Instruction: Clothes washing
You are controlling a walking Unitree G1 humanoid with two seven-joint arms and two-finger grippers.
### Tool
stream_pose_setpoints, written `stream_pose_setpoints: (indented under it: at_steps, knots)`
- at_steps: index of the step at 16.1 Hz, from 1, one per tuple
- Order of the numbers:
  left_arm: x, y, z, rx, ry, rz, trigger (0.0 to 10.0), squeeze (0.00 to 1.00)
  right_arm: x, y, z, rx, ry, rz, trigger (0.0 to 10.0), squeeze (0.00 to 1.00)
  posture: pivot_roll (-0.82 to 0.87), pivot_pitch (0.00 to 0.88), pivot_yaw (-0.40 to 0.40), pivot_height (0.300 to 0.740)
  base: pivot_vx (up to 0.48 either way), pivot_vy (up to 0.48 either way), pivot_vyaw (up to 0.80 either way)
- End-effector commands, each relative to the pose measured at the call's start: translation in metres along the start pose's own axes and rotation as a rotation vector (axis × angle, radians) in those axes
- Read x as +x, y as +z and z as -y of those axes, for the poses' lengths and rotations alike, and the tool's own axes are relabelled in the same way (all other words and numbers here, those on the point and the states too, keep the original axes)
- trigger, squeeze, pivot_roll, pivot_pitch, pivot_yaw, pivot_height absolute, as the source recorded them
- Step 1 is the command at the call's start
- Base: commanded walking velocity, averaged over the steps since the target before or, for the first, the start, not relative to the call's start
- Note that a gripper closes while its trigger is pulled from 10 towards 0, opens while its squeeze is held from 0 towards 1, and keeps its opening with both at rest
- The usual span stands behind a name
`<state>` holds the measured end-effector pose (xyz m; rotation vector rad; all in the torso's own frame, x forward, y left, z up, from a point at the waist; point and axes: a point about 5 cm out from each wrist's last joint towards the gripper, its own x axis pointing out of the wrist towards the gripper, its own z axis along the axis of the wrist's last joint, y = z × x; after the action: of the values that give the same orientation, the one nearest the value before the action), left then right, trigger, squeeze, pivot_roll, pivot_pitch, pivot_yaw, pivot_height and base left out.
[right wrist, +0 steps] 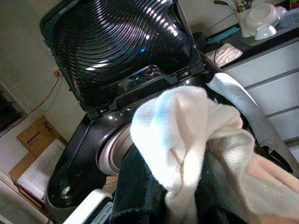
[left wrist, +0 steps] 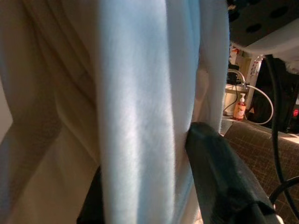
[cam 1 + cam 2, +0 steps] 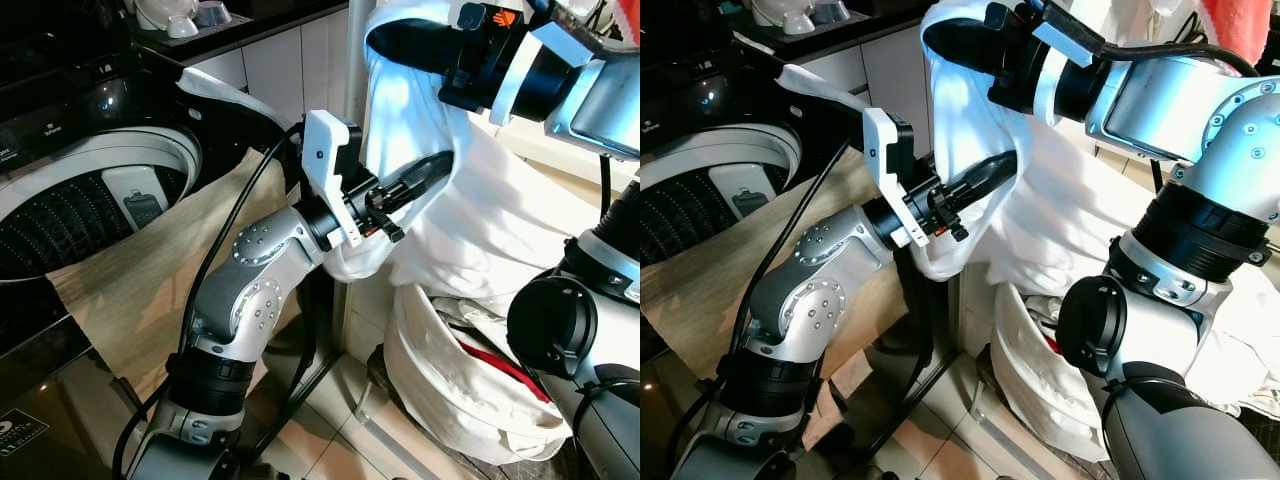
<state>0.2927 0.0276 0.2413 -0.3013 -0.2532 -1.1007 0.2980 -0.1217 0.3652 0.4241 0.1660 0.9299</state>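
Arms raised, right tool (image 3: 400, 45) and left tool (image 3: 425, 178) both grasping white garment (image 3: 480, 210).

The white garment (image 3: 470, 200) is covering the fingertips of the right gripper (image 1: 182, 186), and its folds are hiding one tip of the left gripper (image 2: 154, 186) in the left wrist view. The washing machine (image 3: 90, 200) is running off the left edge of both eye views, with its drum interior lying in shadow. The laundry basket (image 3: 450, 390) is being cut off behind the right arm.
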Motion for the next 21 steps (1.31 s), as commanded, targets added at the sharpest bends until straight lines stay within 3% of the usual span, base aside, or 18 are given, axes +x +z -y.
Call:
stream_pose_setpoints:
  at_steps: [1,15,16,17,18,19,21]
  knots:
    - [0.0,0.002,-0.002,0.011,0.008,-0.008,0.0,0.0,-0.001,0.007,-0.009,-0.034,0.03,0.013,0.0,0.0,-0.1,0.0,0.053,0.74,0.0,0.0,0.0]
    - [-0.004,0.003,-0.009,0.019,0.041,-0.018,0.0,0.0,-0.003,0.005,-0.011,-0.048,0.016,0.014,0.0,0.0,-0.1,0.0,0.058,0.74,0.0,0.0,0.0]
    - [-0.005,0.004,-0.011,0.03,0.054,-0.019,0.0,0.0,-0.004,0.002,-0.011,-0.063,0.005,0.011,8.7,0.0,-0.1,0.0,0.057,0.74,0.0,0.0,0.0]
    - [-0.006,0.004,-0.013,0.038,0.064,-0.019,0.0,0.0,-0.006,0.001,-0.01,-0.074,-0.003,0.009,10.0,0.47,-0.1,0.0,0.057,0.74,0.0,0.0,0.0]
    - [-0.008,0.006,-0.016,0.047,0.079,-0.016,0.0,0.0,-0.007,-0.003,-0.008,-0.074,-0.015,0.004,10.0,0.89,-0.1,0.0,0.061,0.74,0.0,0.0,0.0]
    - [-0.014,0.014,-0.026,0.082,0.134,-0.005,0.0,0.0,-0.013,-0.012,-0.001,-0.078,-0.056,-0.018,10.0,1.0,-0.1,0.0,0.064,0.74,0.0,0.0,0.0]
    - [-0.025,0.033,-0.049,0.195,0.248,-0.016,0.0,0.0,-0.026,-0.022,0.002,-0.135,-0.088,-0.051,10.0,1.0,-0.09,0.0,0.064,0.74,0.0,0.0,0.0]
